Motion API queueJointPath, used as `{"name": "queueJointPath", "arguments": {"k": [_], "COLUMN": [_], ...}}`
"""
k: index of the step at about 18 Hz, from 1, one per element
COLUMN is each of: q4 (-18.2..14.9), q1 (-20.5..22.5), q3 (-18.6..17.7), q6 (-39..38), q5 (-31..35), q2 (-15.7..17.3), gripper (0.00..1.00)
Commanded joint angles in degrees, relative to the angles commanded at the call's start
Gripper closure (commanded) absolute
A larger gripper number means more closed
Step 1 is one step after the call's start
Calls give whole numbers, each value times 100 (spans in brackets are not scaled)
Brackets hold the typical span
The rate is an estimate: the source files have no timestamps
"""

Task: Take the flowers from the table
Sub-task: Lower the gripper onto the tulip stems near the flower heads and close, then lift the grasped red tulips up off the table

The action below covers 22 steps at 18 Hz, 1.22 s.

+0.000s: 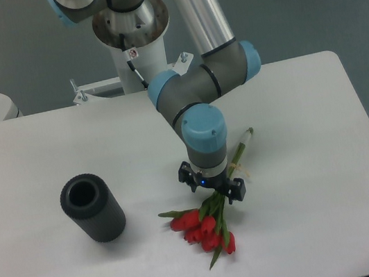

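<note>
The flowers [204, 228] are a small bunch of red tulips lying on the white table [314, 160]. Their buds point toward the front edge. The green stems run up and to the right under the arm, and the pale band [240, 166] sits near the stem ends. My gripper [214, 191] points straight down over the stems just above the buds. Its black jaws stand spread, one on each side of the stems. The fingertips are mostly hidden under the wrist, and the bunch rests on the table.
A dark grey ribbed cylinder [92, 207] stands upright at the left, its open end facing the camera. The arm's base post [135, 55] stands at the table's back edge. The table's right edge [364, 117] is some way off.
</note>
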Motion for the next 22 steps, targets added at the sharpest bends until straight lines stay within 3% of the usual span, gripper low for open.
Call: {"name": "queueJointPath", "arguments": {"k": [11, 12, 15, 16, 22], "q4": [211, 211, 220, 220, 220], "q1": [-79, -79, -79, -79, -70], "q3": [-79, -70, -61, -53, 0], "q6": [-229, -229, -194, -185, -106], "q5": [17, 18, 9, 9, 9], "q2": [-71, -71, -71, -71, -71], "gripper": [0, 4, 38, 45, 63]}}
